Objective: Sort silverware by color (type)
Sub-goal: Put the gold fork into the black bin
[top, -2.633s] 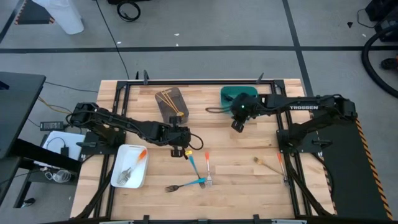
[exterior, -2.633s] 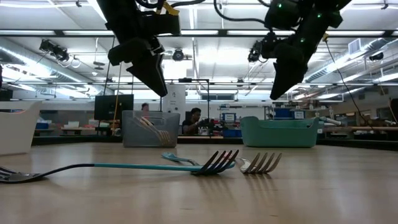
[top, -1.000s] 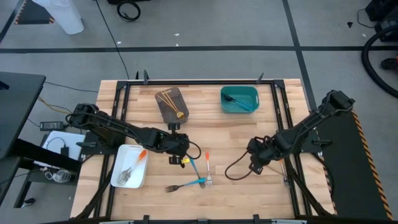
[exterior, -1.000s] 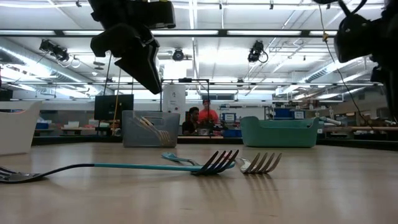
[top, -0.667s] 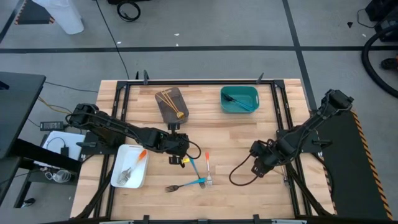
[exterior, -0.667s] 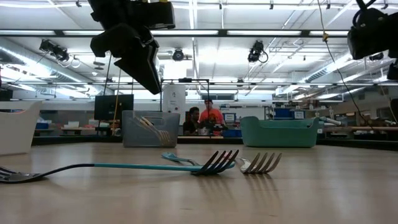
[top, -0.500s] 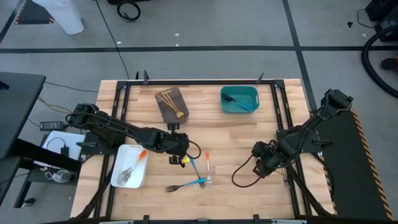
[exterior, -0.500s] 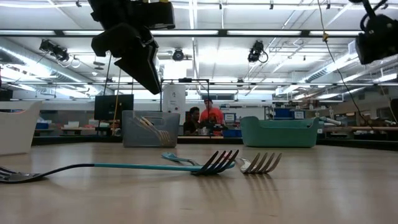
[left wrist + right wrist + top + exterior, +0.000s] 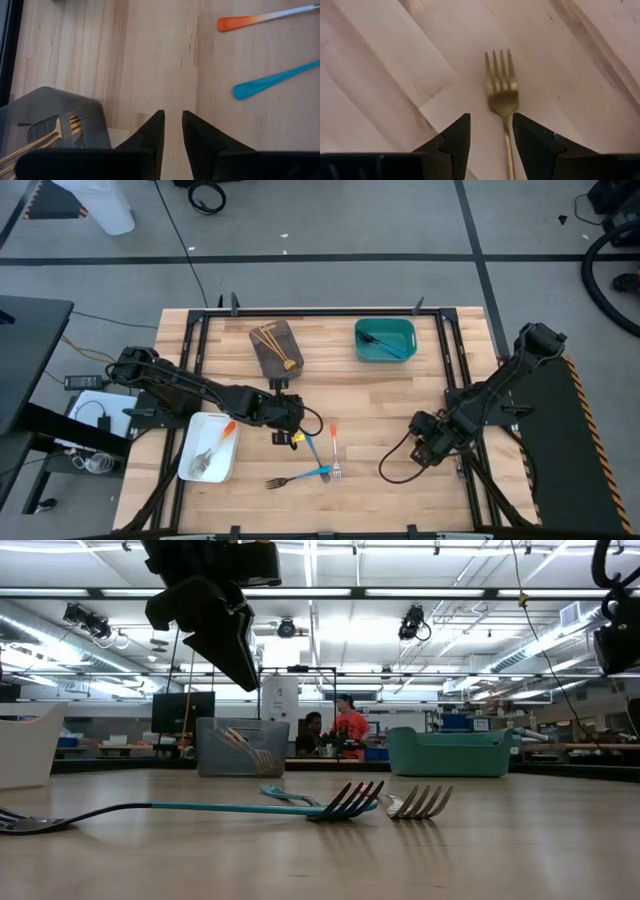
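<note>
Forks first: nearest lie a dark-tined blue-handled fork (image 9: 300, 477) and an orange-handled one (image 9: 335, 452) at the table's near middle, untouched. Off to the near right, the right gripper (image 9: 490, 131) hangs low over a gold fork (image 9: 501, 100), fingers apart with the handle running between them; the clean play looks like a straight drop, both fingers straddling the handle, then a squeeze low on the shaft so it doesn't pivot. Left gripper (image 9: 171, 131) hovers over bare wood, fingers narrowly apart, holding nothing, the blue and orange handle ends beyond it. Farther back sit the grey tray (image 9: 276, 348) and teal tray (image 9: 385, 338). Hard to read: the gold fork's handle end is cut off by the fingers, and the white tray's (image 9: 208, 448) contents are too small to sort out.
</note>
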{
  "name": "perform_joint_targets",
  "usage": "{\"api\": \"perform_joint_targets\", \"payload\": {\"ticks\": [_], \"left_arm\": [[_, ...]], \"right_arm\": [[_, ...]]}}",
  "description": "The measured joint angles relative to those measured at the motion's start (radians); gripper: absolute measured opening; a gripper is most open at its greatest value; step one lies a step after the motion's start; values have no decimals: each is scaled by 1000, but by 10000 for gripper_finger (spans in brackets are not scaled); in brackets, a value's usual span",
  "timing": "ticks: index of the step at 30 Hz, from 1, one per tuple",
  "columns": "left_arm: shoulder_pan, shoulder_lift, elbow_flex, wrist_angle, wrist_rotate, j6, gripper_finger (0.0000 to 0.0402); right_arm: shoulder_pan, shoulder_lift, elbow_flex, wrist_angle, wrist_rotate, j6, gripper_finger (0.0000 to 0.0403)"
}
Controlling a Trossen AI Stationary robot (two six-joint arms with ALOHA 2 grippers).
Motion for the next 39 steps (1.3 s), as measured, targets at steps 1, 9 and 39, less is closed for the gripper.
{"api": "perform_joint_targets", "payload": {"ticks": [1, 9, 39], "left_arm": [[0, 0, 0, 0, 0, 0, 75], [0, 0, 0, -2, 0, 0, 75], [-18, 0, 0, -86, 19, -25, 75]], "right_arm": [[4, 0, -4, -1, -7, 2, 158], [32, 11, -12, -9, -20, 24, 157], [71, 222, 74, 45, -67, 52, 29]]}}
